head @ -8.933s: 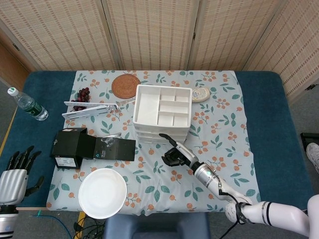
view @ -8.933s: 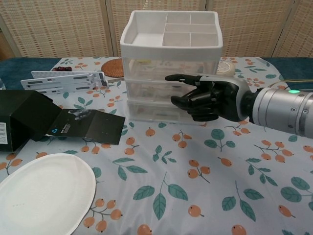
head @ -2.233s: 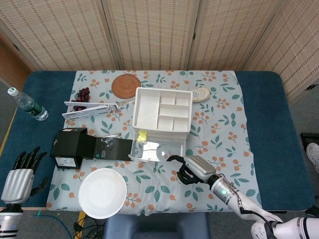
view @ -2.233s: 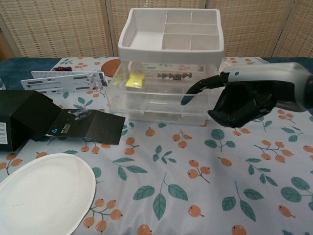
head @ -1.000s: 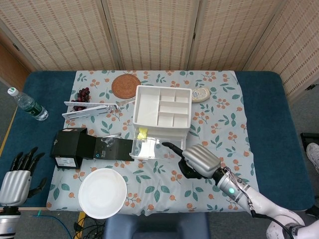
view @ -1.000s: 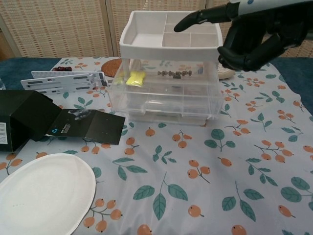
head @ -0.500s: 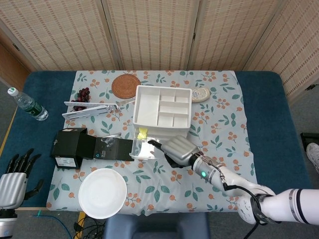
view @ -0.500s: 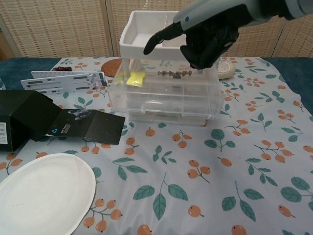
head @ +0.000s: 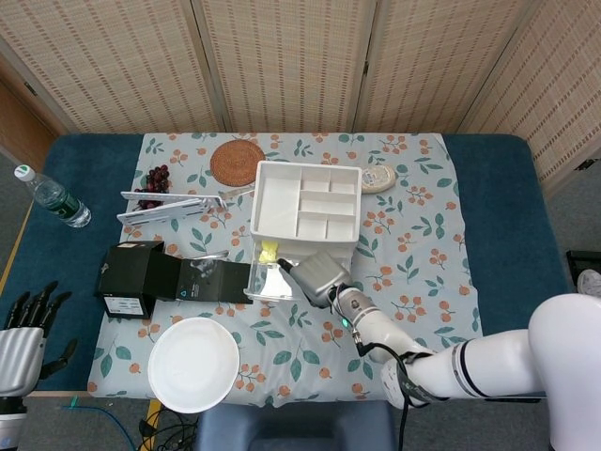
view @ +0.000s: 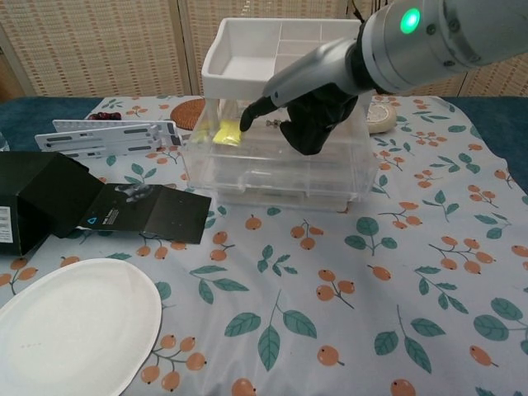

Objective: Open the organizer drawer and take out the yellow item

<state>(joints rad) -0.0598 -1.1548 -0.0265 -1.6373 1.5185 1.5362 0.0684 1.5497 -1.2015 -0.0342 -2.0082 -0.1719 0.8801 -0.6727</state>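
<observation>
The white organizer [head: 305, 211] [view: 247, 70] stands mid-table with its top clear drawer [view: 272, 161] [head: 266, 282] pulled out toward me. The yellow item [view: 223, 133] [head: 269, 252] lies in the drawer's back left corner. My right hand [view: 304, 106] [head: 316, 273] reaches into the drawer from the right, one finger stretched out with its tip just right of the yellow item and the others curled in. It holds nothing that I can see. Whether the fingertip touches the item is unclear. My left hand [head: 21, 349] hovers off the table's front left, fingers spread and empty.
A black box with its flap open [head: 131, 279] [view: 37, 198] lies left of the drawer. A white plate [head: 192, 365] [view: 70, 322] sits front left. A white rack [head: 169, 207], grapes [head: 155, 178], a woven coaster [head: 237, 162] and a water bottle [head: 52, 197] are behind.
The drawer has been pulled out since the earliest frames. Over the last second my right hand rose, swung left and came down into the drawer toward the yellow item. The left hand barely moved.
</observation>
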